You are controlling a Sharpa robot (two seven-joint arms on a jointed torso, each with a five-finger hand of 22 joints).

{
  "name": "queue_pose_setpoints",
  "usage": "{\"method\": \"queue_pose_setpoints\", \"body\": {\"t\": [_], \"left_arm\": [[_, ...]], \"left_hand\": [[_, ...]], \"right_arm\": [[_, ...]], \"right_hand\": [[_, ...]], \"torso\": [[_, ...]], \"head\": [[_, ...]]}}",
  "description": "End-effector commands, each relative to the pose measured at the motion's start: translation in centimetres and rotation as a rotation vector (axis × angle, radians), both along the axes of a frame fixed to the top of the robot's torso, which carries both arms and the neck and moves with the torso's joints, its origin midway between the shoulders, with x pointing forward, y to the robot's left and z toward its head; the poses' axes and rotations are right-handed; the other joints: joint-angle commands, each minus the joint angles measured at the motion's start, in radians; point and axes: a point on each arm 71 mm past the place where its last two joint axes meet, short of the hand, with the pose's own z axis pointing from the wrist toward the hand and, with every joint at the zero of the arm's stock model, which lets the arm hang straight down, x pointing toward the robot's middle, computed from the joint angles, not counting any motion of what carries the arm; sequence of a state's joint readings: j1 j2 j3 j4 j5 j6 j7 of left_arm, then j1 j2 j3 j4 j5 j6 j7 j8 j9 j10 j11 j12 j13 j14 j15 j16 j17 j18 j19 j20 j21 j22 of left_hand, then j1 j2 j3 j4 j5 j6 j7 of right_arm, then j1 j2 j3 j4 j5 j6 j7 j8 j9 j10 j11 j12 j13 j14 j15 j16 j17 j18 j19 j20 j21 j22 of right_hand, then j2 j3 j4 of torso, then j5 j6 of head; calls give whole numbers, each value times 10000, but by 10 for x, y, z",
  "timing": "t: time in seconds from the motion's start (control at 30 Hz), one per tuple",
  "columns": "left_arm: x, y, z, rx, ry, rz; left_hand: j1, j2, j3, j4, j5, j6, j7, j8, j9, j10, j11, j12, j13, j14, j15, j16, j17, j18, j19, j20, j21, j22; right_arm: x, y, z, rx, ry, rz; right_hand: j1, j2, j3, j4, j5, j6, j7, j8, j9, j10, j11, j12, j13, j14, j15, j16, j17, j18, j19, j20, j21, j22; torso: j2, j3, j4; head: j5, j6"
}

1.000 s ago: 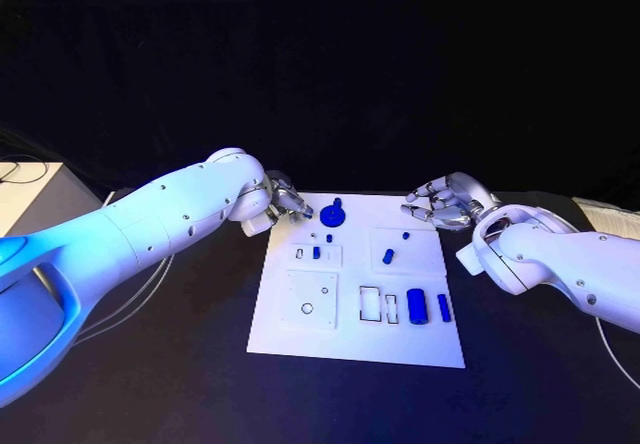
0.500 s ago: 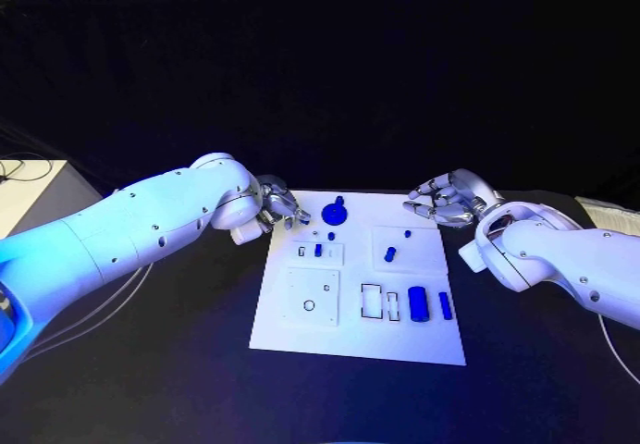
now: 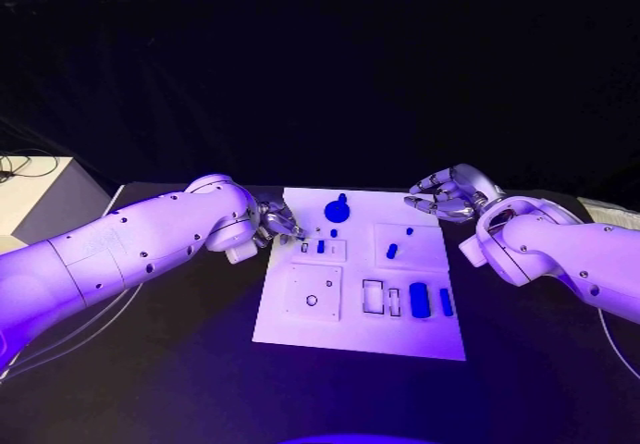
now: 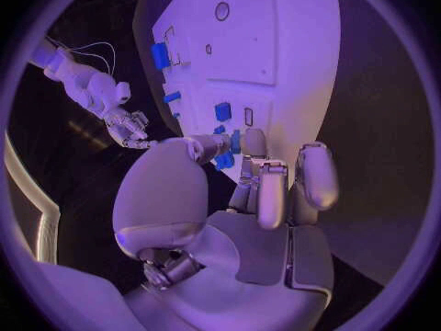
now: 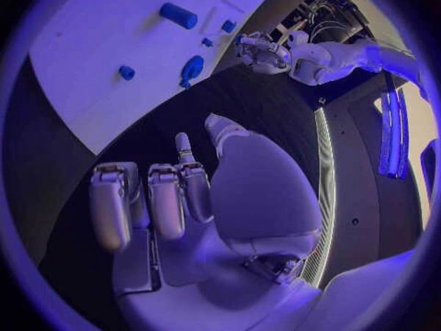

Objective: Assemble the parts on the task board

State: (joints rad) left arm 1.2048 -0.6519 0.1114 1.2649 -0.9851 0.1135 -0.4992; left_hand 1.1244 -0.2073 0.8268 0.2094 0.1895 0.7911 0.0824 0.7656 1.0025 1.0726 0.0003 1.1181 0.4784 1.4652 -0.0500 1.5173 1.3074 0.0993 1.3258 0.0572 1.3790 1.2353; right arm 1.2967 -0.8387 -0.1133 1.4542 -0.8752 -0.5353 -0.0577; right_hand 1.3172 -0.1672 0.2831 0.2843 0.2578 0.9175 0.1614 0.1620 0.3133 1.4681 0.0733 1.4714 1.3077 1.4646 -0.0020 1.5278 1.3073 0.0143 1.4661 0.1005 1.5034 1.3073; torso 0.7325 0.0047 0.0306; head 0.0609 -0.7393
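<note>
Task board lies flat in the middle of the black bench, a white plate with several blue parts on it. A large round part with a stem sits near the board's far edge. A short blue peg stands in the raised square toward the right side, and two blue cylinders lie side by side near the board's right edge, next to two empty rectangular slots. A square plate with a small hole lies by the left edge.

The left hand hovers at the board's far left corner, fingers curled loosely, holding a small blue part. The right hand hangs just off the far right corner, fingers curled inward and empty.
</note>
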Motion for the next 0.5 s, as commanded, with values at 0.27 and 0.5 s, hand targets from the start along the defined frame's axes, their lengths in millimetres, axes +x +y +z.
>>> {"method": "queue_pose_setpoints", "body": {"t": [0.27,0.5], "left_arm": [[-4,-5,-8,412,-481,-93],[-6,-10,-11,738,-468,-388]], "left_hand": [[-290,48,1950,-1817,62,63,-124,257,-42,312,-38,357,457,690,-90,124,1677,-193,123,-74,137,127],[-440,15,2052,-1869,76,65,-152,373,-60,373,-63,486,607,729,-111,173,1776,-214,187,-92,194,223]], "right_arm": [[-1,1,-2,-58,114,141],[-1,1,-3,-66,144,150]], "right_hand": [[-29,-37,55,-8,52,-54,9,49,3,220,42,28,1880,743,41,-48,1315,41,705,51,-27,2164],[-29,-37,55,-8,52,-54,9,49,3,220,42,28,1880,743,41,-48,1315,41,705,51,-27,2164]], "torso": [[-7,-5,0],[-17,1,13]], "head": [[-1,-75],[-7,-139]]}}
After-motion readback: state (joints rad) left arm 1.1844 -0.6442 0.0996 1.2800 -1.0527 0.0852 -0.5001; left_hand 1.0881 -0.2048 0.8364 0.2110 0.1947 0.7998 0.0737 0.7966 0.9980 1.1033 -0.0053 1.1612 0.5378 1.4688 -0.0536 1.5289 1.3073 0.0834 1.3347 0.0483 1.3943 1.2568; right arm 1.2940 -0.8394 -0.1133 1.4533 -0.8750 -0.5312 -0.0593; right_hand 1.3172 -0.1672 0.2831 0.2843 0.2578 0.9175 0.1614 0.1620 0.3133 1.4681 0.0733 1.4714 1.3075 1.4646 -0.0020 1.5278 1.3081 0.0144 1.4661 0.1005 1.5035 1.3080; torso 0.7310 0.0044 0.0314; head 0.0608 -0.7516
